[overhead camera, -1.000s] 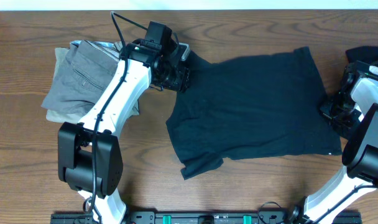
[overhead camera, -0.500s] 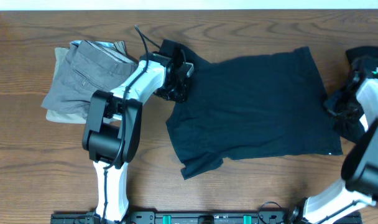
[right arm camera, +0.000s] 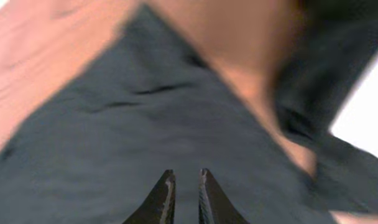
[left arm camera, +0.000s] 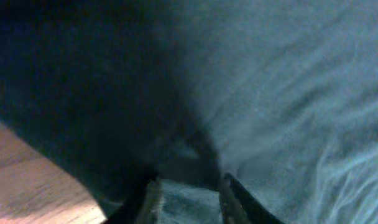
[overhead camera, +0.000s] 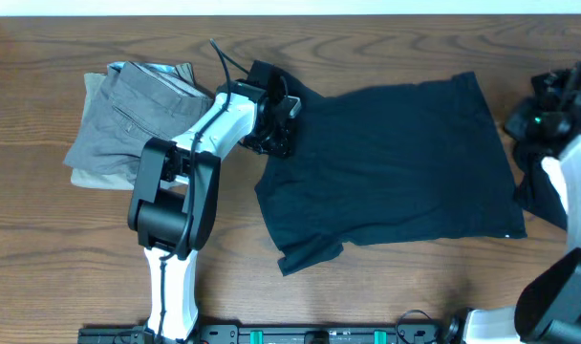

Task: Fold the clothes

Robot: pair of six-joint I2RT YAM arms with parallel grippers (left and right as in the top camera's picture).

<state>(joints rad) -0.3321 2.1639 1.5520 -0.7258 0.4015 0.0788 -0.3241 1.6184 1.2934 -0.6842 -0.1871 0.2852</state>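
There was one black T-shirt [overhead camera: 396, 162], spread flat across the middle of the table with a sleeve pointing to 7 o'clock and another bunched at its 10 o'clock corner. At 9 o'clock lay one pile of trousers, a grey pair [overhead camera: 128, 115] on top of a khaki pair [overhead camera: 82, 177], well apart from the shirt's body. One more dark garment [overhead camera: 529, 196] sat at 3 o'clock, just beside the shirt's edge. Two arms worked over it all.

The table [overhead camera: 386, 296] was brown wood grain, with a pale strip along 12 o'clock and a black rail at 6 o'clock.

The left arm rose from 7 o'clock and bent over the shirt's 10 o'clock corner. The left gripper [left arm camera: 189, 183] was down on the cloth, jaws partly apart with shirt fabric puckered between them; I could not tell whether they pinched it. The right arm stood at the 3 o'clock edge, and the right gripper [right arm camera: 186, 174] hung above the shirt, jaws all but closed, with nothing between them.
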